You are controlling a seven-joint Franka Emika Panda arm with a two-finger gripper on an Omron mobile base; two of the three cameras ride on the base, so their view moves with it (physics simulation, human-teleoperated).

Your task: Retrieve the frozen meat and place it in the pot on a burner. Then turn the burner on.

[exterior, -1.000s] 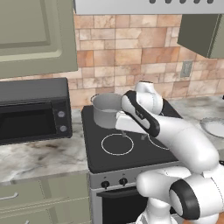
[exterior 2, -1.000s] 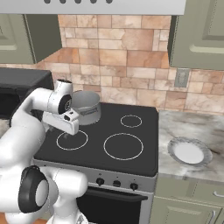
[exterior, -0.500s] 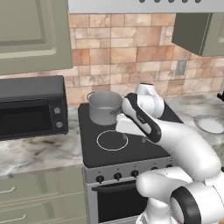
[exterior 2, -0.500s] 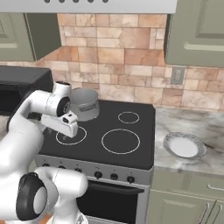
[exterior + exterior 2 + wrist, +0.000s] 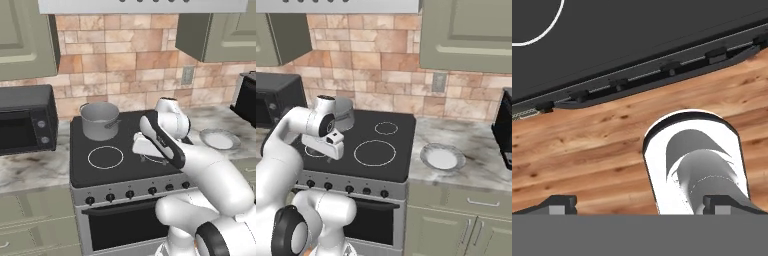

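From the left I have the black microwave (image 5: pixel 22 122) on the marble counter (image 5: pixel 30 170), then the stove (image 5: pixel 120 150) with the pot (image 5: pixel 100 120) sitting on its back-left burner, upright, its handle pointing toward the middle of the cooktop. I can't see any frozen meat from here, so I'd judge the retrieval has not begun; where it is kept, I cannot tell.

My gripper (image 5: pixel 639 204) hangs in front of the cooktop, pointing down past the row of knobs (image 5: pixel 130 194) at the wooden floor (image 5: pixel 587 145) — fingers (image 5: pixel 557 204) spread as wide as they go, with nothing between them.

What worries me from this pose: the arm is folded tight in front of the stove, elbow high, wrist short of the pot. If the base drives off to fetch the meat while the arm is still hunched like this, the forearm could clip the pot's handle and shove it off its burner, and I'd then be lighting the wrong ring. The hand is also low and near the front edge, so a careless swing could brush a knob and turn a burner on early.

Further right, the white plate (image 5: pixel 219 139) on the counter sits well apart from the arm, but a wide turn that way could sweep it off.
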